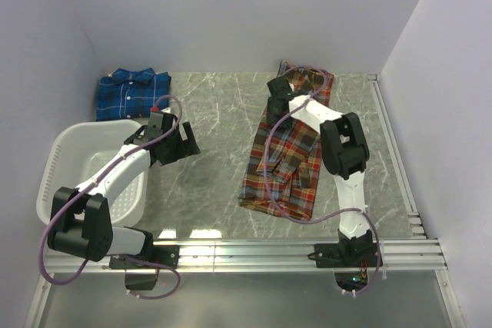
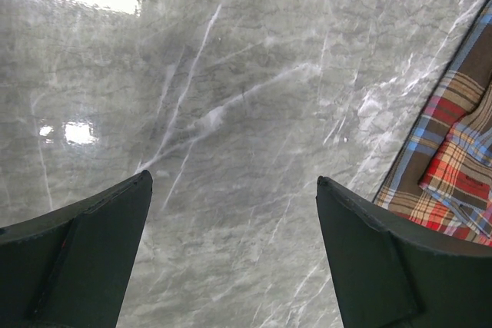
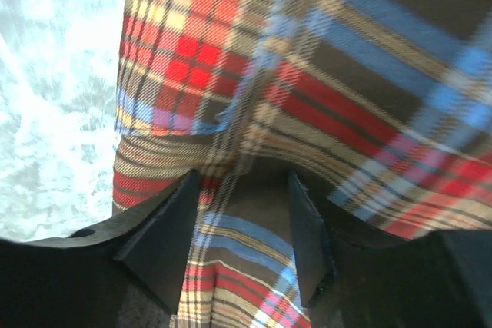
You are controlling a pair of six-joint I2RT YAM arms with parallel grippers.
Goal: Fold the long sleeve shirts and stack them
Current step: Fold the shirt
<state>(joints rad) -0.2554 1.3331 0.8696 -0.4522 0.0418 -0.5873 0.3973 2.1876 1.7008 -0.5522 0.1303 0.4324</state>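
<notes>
Two shirts are out on the grey marble worktop [image 1: 215, 136], well apart from each other. The blue shirt [image 1: 132, 91] with white lines lies folded in the upper left of the overhead view, against the back wall. The red-orange shirt [image 1: 288, 163] with brown and blue checks is spread lengthwise right of centre, its top end towards the back wall and its lower edge near the rail at the front.

One white slotted basket [image 1: 58, 155] sits at the left, just below the blue shirt, with the left arm reaching across it.

There are two arms, each with one hand. The left hand [image 1: 178, 137] hangs over bare marble between the basket and the red-orange shirt. In its own wrist view its two fingers [image 2: 84, 251] stand wide apart with nothing between them, and a corner of the checked cloth shows at the right edge.

The right hand [image 1: 278, 91] is down at the upper left part of the red-orange shirt, near the collar end. In its wrist view the two fingers [image 3: 165, 243] sit on either side of a strip of checked cloth. I cannot tell whether they are pinching it.
</notes>
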